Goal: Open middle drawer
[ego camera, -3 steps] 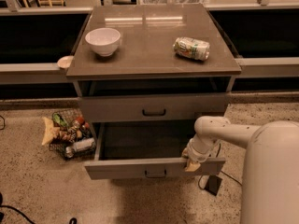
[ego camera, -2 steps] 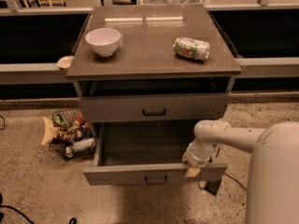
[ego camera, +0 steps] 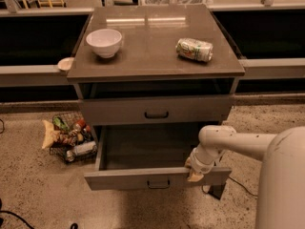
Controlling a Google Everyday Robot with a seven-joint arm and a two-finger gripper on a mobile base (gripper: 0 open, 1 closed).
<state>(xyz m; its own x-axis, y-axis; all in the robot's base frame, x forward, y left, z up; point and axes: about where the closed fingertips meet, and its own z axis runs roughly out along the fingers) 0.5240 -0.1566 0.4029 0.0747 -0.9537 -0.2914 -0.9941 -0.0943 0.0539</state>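
1. One drawer stands open: the middle drawer (ego camera: 124,179) is drawn well out of the cabinet (ego camera: 152,56). Its front panel is toward the camera and its bare interior is exposed.
2. Its black bar handle (ego camera: 158,183) sits at the centre of the panel, untouched.
3. The gripper (ego camera: 194,171) is at the top edge of that panel, near its right end. Whether it is clamped on the panel cannot be told.
4. The white arm (ego camera: 238,144) reaches in from the right.
5. Against one second ago, the front panel lies further out and the gripper has travelled with it. Against 0.7 s ago, both are nearly unchanged.
6. The drawer above (ego camera: 114,111) is shut, as before.
7. On the cabinet top, a white bowl (ego camera: 104,42) stands upright at the left. A can (ego camera: 194,49) lies on its side at the right. The two are well apart and neither has moved.
8. On the floor to the left of the cabinet, a wire basket (ego camera: 71,140) holds assorted packets, also unmoved.
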